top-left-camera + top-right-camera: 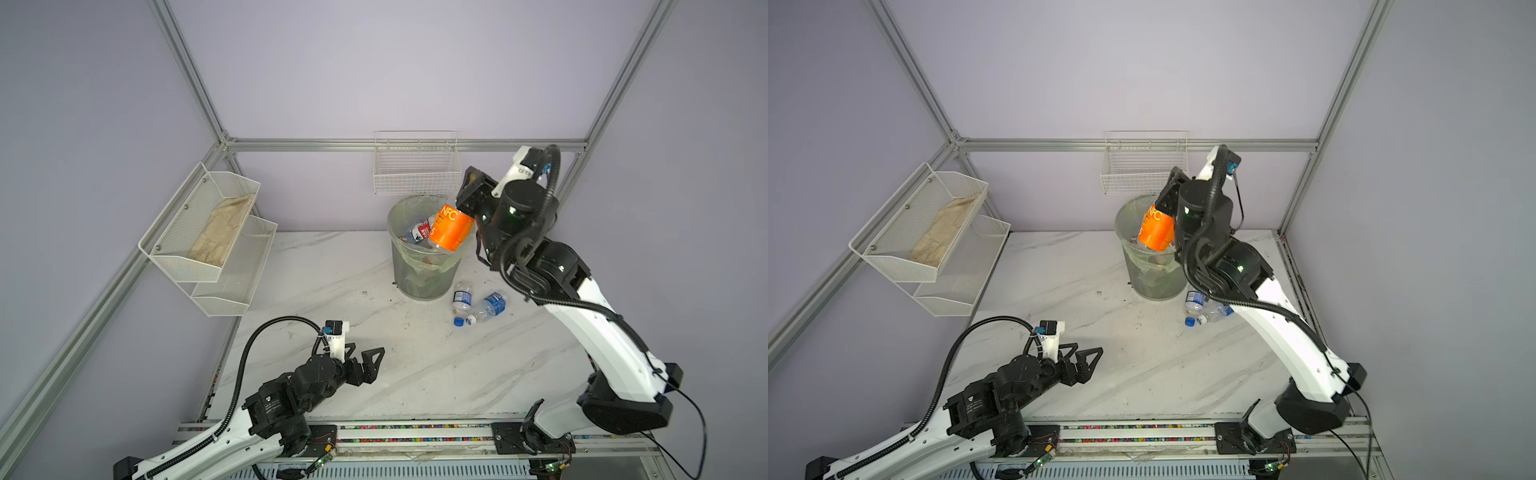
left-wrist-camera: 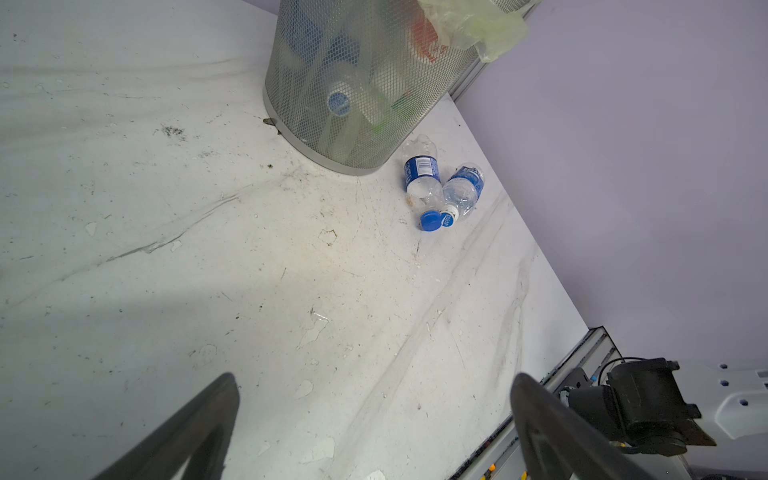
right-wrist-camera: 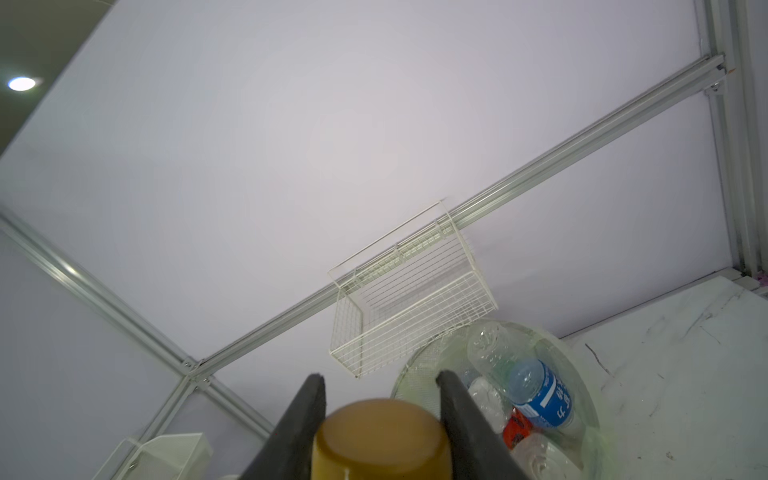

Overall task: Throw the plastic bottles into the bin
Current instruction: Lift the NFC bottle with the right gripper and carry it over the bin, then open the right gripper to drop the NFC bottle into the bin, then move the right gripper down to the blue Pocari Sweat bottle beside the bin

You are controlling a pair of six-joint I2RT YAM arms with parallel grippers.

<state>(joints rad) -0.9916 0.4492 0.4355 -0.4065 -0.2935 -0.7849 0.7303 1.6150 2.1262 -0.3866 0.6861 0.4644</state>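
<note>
Grip: the right tool (image 1: 464, 204) is clamped on the orange-label bottle (image 1: 451, 229), which hangs tilted over the rim of the bin (image 1: 415, 284) in both top views.
Right wrist view: only that bottle's amber cap (image 3: 380, 436) shows between the fingers. Inside the bin (image 3: 584, 376) lie a blue-label bottle (image 3: 540, 397), a red label and some clear bottles.
Idle side: the left tool (image 1: 365, 353) has its jaws spread wide and holds nothing, low over the worktop (image 1: 415, 374).
Left wrist view: the bin's wall (image 2: 332, 54) is mesh and bottles show through it. Two blue-label bottles (image 2: 422, 174) lie on the worktop just beside its foot, caps together.
Top view: the right arm (image 1: 1279, 332) partly covers that pair (image 1: 1196, 300).
</note>
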